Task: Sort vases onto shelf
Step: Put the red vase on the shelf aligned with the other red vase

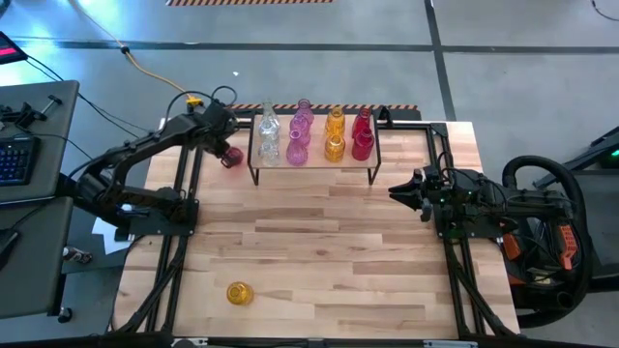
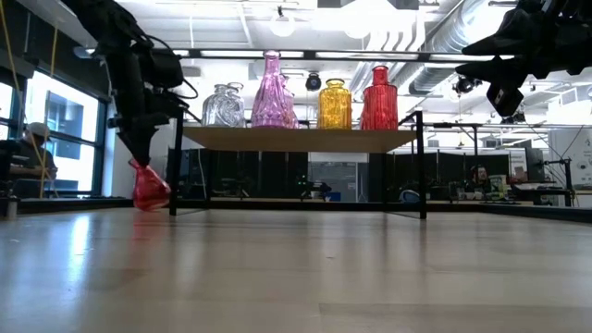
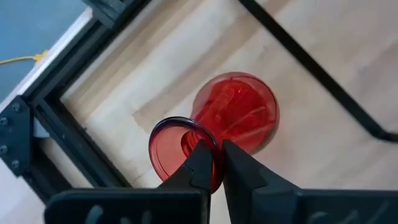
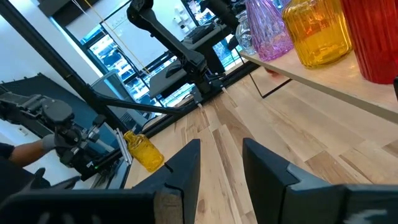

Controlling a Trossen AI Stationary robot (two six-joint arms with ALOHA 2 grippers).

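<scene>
Gripping the red vase (image 3: 239, 115) by its rim w/ left gripper (image 3: 217, 163) clamped tight beside the shelf (image 1: 314, 165), so lift straight up, slowly (right gripper (image 4: 221, 163) half-open, empty, idle).

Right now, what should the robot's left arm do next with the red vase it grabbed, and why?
Probably lift it straight up a little. The left gripper is shut on the rim of the red glass bud vase, which sits tilted on the tabletop beside the light-wood shelf; it needs height to clear that board.
</scene>
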